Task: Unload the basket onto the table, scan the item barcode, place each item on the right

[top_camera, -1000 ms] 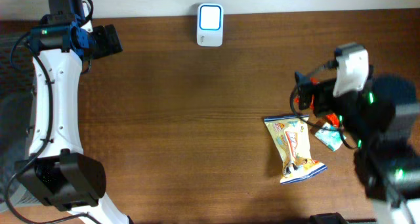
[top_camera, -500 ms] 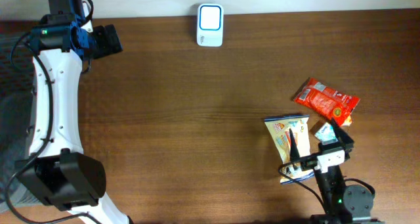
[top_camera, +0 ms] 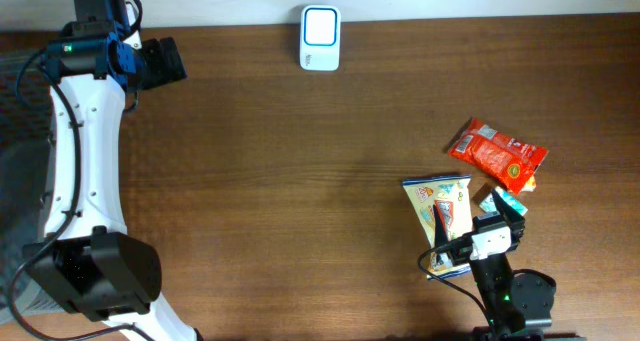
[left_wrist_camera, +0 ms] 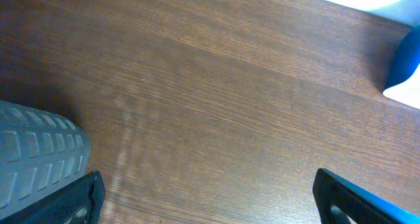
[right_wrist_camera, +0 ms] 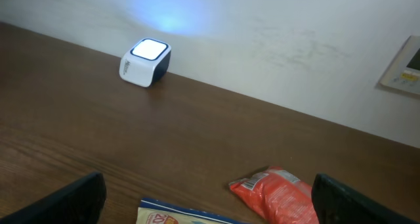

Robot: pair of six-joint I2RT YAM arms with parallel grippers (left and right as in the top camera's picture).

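1. The yellow snack packet lies flat on the wooden table, toward the front right. Its long side runs away from the robot. No barcode can be made out on it from either view.
2. The right arm overlaps the packet's lower right corner from above and hides that end in the overhead view.
3. The right gripper hangs over the packet's near end with its fingers spread wide and nothing between them. Only the packet's top edge shows in the right wrist view.
4. A red snack packet lies just beside the yellow one, to its upper right, tilted on the table. The two do not touch.
5. A small teal packet sits between the two packets, partly covered by the right arm.
6. The barcode scanner, a white box with a lit top face, stands at the far edge of the table near the wall. It is well apart from the packets, with bare wood between them.
7. The left gripper is at the far left corner, well apart from everything else. Its fingers are spread with only bare table between them.
8. A grey ribbed surface shows at the left edge of the left wrist view; what it is cannot be told.
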